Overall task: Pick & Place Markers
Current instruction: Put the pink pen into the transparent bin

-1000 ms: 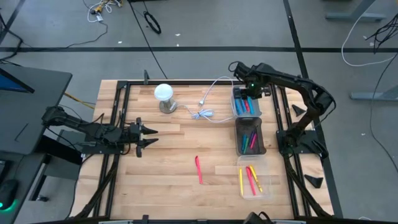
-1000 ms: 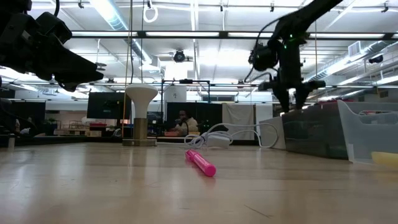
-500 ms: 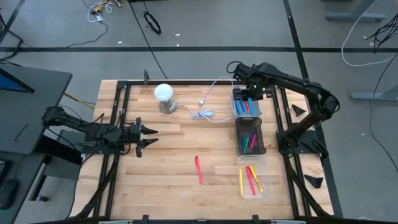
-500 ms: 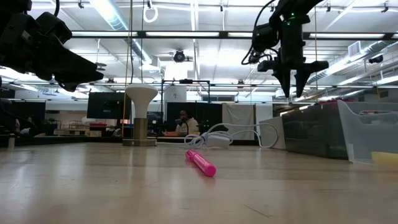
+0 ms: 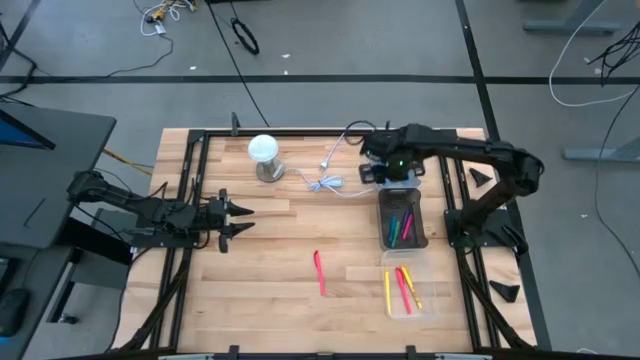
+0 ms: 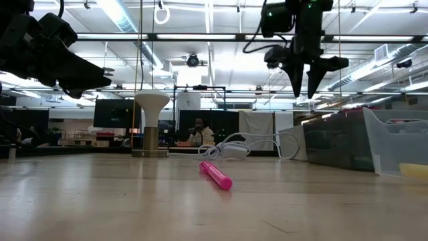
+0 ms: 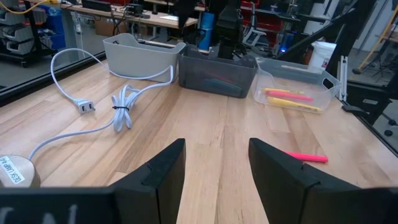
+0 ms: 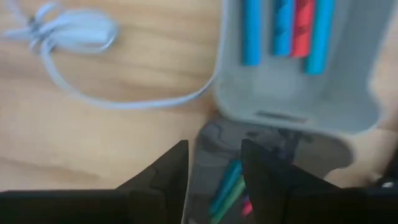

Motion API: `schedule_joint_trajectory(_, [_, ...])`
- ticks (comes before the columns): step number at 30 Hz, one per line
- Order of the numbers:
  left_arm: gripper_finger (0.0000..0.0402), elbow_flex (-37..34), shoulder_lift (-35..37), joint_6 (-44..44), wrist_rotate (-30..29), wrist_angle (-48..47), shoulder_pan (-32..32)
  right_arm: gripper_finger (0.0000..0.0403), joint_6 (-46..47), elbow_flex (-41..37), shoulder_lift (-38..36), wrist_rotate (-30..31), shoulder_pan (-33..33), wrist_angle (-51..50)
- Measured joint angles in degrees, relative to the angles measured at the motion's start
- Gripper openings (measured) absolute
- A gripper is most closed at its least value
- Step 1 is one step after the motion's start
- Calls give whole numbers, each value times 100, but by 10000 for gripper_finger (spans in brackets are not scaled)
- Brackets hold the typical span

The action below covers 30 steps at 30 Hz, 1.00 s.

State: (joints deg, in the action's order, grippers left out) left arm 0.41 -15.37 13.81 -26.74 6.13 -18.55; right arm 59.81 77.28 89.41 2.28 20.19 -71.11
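Note:
One pink marker lies flat on the bare wood near the table's middle, also seen in the low view. Blue and red markers lie in a light grey bin. Pink and green ones lie in a dark bin, yellow and red ones in a clear bin. My right gripper hangs high, pointing down, open and empty, over the grey bin's left edge. My left gripper waits open at the table's left, pointing level across it.
A white dome lamp stands at the far side. A coiled white cable lies between it and the bins. The three bins line the right side. Black frame rails border the table.
My right gripper has risen from just above the light grey bin and swung toward the table's left and near side, rolling slightly. It carries nothing. The markers and bins have stayed where they were.

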Motion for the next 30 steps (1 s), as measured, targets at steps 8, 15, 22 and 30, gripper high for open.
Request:
schedule_joint_trajectory(8, [183,-1,0,0,0,-1,0,146,1203,-4,58,0,-1337,438])
schedule_joint_trajectory(15, [183,-1,1,-1,0,-2,0,146,2199,-4,328,-146,-2341,540])
schedule_joint_trajectory(22, [183,0,-1,0,0,-2,0,146,2981,-4,674,-580,-3027,657])
schedule_joint_trajectory(30, [183,-1,0,0,0,-2,0,146,3617,40,1012,-891,-3482,1047])
